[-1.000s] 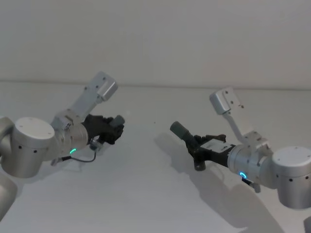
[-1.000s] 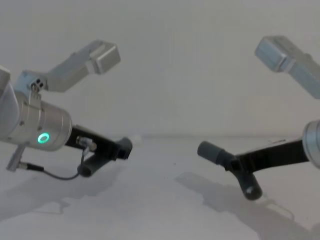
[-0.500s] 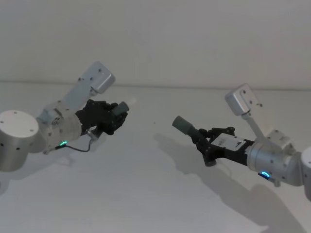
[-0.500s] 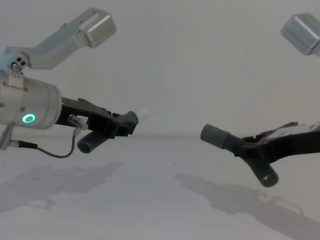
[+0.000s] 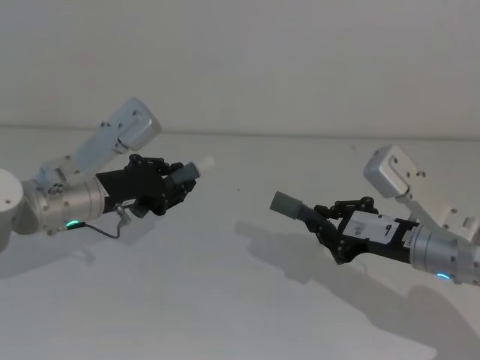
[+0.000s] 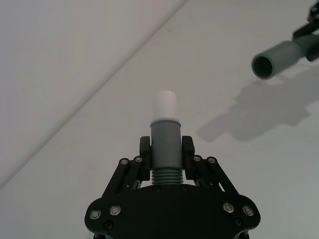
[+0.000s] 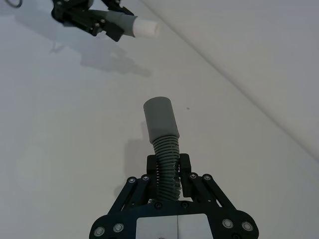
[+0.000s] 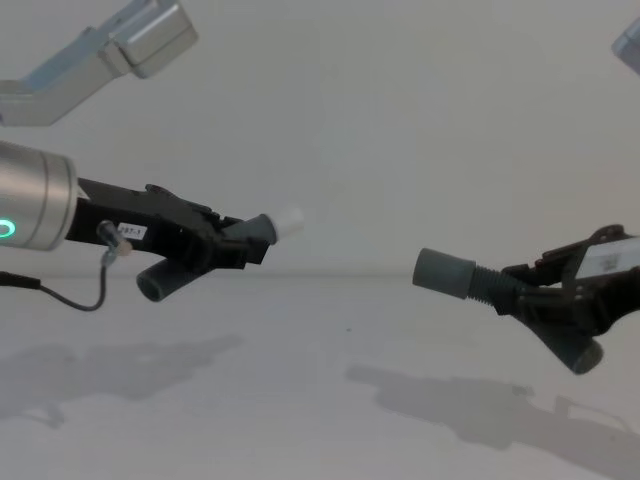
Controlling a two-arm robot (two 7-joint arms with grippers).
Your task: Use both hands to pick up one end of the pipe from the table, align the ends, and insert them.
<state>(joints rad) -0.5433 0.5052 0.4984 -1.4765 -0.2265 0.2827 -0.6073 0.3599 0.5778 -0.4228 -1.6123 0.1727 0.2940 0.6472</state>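
Observation:
The pipe is in two pieces, both held above the table [image 5: 225,300]. My left gripper [image 5: 178,182] is shut on the smooth cuff of the narrower piece [image 6: 165,137], whose pale-ringed end [image 8: 288,219] points right. Opposite it, my right gripper [image 5: 324,218] is shut on the ribbed middle of the other piece [image 7: 166,149]. That piece's wide sleeve end [image 8: 445,272] points left toward the pale tip. A clear gap separates the two ends, and the sleeve sits a little lower in the chest view. The sleeve's open mouth [image 6: 263,66] faces the left wrist camera.
A plain pale wall [image 5: 240,60] stands behind the table's far edge. The left arm's thin black cable [image 8: 80,300] hangs in a loop under its wrist. Shadows of both arms lie on the table below them.
Both grippers have risen from near the table with their pieces. The arms have swung so the two ends now point at each other more level.

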